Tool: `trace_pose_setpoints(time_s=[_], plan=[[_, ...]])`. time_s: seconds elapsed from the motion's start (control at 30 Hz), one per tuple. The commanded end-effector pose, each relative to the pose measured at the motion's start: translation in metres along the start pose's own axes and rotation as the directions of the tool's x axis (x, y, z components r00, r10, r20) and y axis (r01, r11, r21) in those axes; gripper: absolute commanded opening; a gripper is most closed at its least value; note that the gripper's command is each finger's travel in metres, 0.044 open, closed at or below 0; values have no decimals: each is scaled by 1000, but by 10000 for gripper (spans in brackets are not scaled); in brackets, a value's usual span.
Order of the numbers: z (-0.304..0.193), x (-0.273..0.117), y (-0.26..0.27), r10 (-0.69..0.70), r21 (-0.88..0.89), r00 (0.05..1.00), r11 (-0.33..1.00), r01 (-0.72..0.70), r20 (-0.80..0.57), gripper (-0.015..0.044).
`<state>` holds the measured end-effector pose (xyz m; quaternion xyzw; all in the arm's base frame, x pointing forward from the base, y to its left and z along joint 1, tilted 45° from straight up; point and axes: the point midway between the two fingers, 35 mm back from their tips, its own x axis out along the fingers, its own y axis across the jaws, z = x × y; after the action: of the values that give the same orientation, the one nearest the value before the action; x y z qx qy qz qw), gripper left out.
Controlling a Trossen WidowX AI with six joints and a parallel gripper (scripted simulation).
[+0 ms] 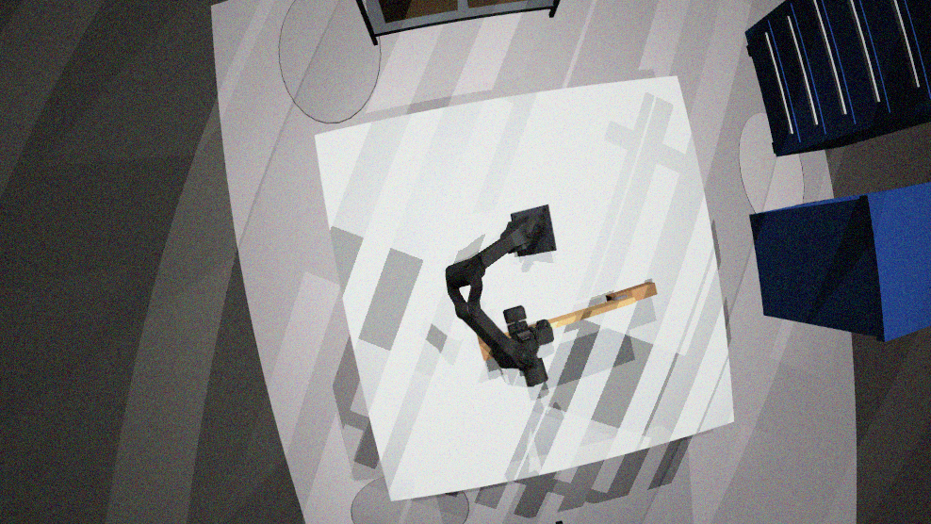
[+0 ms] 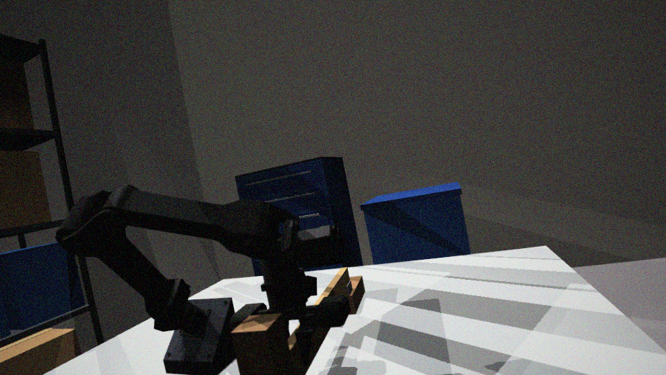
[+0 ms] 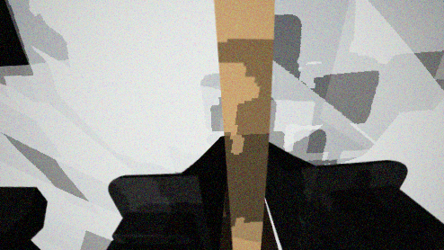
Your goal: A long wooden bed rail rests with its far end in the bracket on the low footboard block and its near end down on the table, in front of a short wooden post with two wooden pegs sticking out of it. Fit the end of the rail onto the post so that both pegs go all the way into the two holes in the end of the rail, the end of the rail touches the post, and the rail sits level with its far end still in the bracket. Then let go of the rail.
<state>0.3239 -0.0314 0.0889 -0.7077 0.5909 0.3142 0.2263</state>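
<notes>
Top view: white table (image 1: 423, 182) (image 2: 503, 272) (image 3: 135, 99) lay striped with shadow; blue drawer cabinet (image 1: 836, 123) (image 2: 334, 205) and blue bin (image 1: 813, 260) (image 2: 416, 233) stood beyond. Rail (image 1: 576, 317) (image 2: 333, 285) (image 3: 247, 27) stretched between post (image 1: 483, 348) (image 2: 259, 338) and footboard block (image 1: 645, 290) (image 2: 356, 293).

Exterior view: grey wall (image 2: 418, 93) rose dim behind; dark shelf unit (image 2: 58, 154) stood left in picture. Peg fit couldn't be told.

Wrist view: gripper (image 1: 529, 331) (image 2: 305, 318) (image 3: 238, 140) was closed on rail, table showing either side.
</notes>
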Motion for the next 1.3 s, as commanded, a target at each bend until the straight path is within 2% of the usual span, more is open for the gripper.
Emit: trace_pose_setpoints(time_s=[0.0, 1.27], plan=[[1, -1, 0, -2, -1, 1000, 1000, 2, -5, 0], [-6, -2, -1, -3, 0, 1000, 1000, 3, -5, 0]])
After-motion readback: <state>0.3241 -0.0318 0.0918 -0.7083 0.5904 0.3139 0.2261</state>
